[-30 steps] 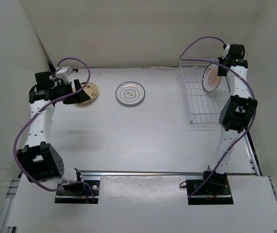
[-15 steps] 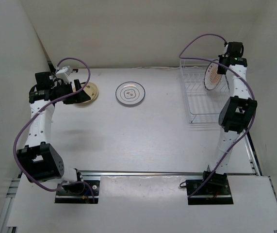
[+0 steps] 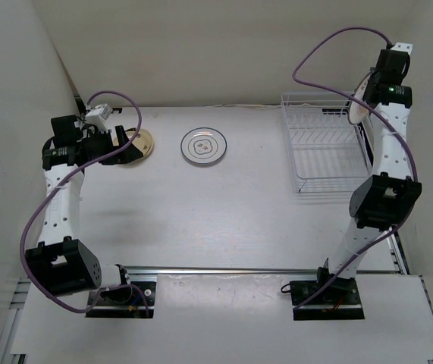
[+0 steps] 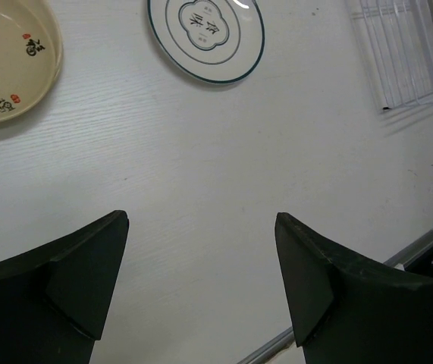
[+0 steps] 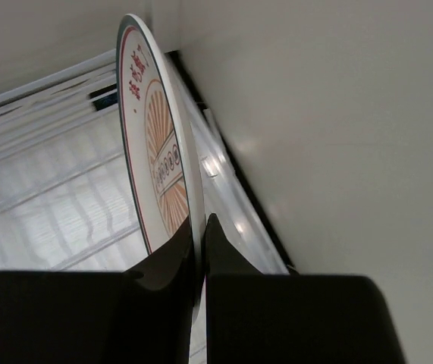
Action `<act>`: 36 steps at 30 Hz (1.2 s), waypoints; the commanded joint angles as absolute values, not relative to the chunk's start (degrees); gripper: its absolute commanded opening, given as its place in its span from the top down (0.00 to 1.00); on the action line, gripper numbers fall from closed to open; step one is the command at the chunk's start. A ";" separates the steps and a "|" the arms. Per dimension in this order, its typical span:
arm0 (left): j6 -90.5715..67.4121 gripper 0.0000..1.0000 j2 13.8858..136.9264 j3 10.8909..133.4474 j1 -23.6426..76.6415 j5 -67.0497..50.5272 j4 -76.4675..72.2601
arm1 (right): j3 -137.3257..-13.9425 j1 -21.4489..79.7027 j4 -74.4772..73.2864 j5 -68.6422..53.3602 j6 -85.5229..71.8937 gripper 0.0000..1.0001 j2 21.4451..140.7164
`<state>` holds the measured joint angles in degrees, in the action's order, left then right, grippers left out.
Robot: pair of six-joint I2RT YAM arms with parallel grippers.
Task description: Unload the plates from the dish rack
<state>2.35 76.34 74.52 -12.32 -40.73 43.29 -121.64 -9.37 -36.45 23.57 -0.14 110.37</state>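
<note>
1. Done: the cream-yellow plate (image 3: 142, 142) and the dark-rimmed white plate (image 3: 204, 145) lie flat on the table (image 3: 216, 220), well apart from the dish rack (image 3: 315, 155).
2. In hand: the right gripper (image 5: 199, 227) is clenched on the rim of the sunburst plate (image 5: 155, 144), which it holds on edge above the rack's far right corner.
3. The left gripper (image 4: 201, 227) hangs released and empty.
4. Left: setting this plate down. No other plate shows in the rack.

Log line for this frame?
right gripper: shut on sunburst plate, upright over dish rack | left gripper: open, empty | cream plate, dark-rimmed plate: on table
</note>
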 commanded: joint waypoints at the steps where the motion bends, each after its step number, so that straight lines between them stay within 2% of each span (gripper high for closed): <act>1: 1.50 0.11 74.36 75.32 -12.48 -46.04 42.71 | -118.49 -8.44 -36.55 8.34 -4.12 1.00 104.16; 3: 1.49 0.09 76.02 76.81 -12.48 -52.18 42.71 | -113.66 -8.44 -38.31 -8.96 -4.13 1.00 100.82; 4: 1.49 0.07 76.55 77.60 -12.48 -56.73 42.71 | -111.99 -8.44 -38.32 -26.11 -4.65 1.00 98.90; 6: 0.97 0.07 78.56 78.13 -12.48 -60.89 42.71 | -106.02 -5.99 -38.32 -39.14 -5.27 1.00 97.13; 9: -1.05 0.07 81.98 79.63 -11.96 -65.82 42.71 | -98.82 -1.33 -38.32 -52.42 -5.27 1.00 94.22; 12: -2.20 0.07 85.15 81.21 -8.54 -67.15 42.71 | -93.71 4.46 -38.32 -58.08 -5.27 1.00 93.52; 18: -2.20 0.03 88.33 82.35 -3.08 -68.73 42.71 | -91.67 10.63 -38.32 -60.46 -5.27 1.00 97.98; 25: -1.67 0.01 91.58 82.88 -0.62 -69.35 42.71 | -98.51 17.22 -37.27 -61.00 -6.59 1.00 107.13; 36: -1.14 0.01 94.75 82.88 1.84 -67.15 42.71 | -109.51 21.01 -35.07 -62.57 -9.40 1.00 117.50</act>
<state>-2.33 94.06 81.34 -0.19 -66.72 43.00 -104.38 20.58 -38.17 -57.49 -7.86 117.25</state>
